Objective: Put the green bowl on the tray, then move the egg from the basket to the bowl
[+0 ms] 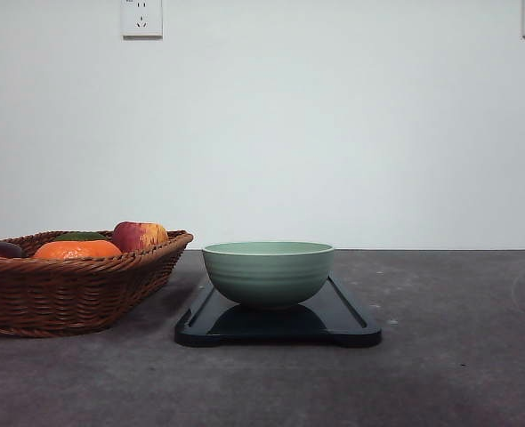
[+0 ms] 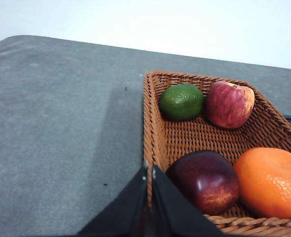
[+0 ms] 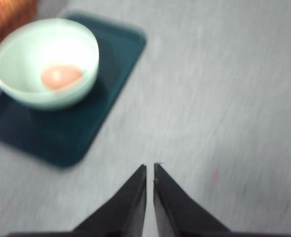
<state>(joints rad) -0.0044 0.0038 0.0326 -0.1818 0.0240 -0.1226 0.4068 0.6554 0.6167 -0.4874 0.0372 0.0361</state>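
Note:
The green bowl [image 1: 268, 270] stands on the dark tray [image 1: 351, 322] at the table's middle. In the right wrist view the bowl [image 3: 17, 79] holds a pale orange egg [image 3: 61, 76] and the tray [image 3: 61, 133] lies under it. My right gripper [image 3: 150, 167] is shut with nothing in it, above bare table well away from the tray. The brown wicker basket [image 1: 67, 285] sits at the left. My left gripper [image 2: 150, 169] is shut and empty, its tips over the basket's rim [image 2: 148, 118].
The basket holds a green lime [image 2: 181, 101], a red-yellow apple [image 2: 230, 104], a dark red apple [image 2: 205, 180] and an orange [image 2: 271, 182]. Grey table [image 1: 458, 374] spreads around the tray. A white wall with sockets [image 1: 141, 18] stands behind.

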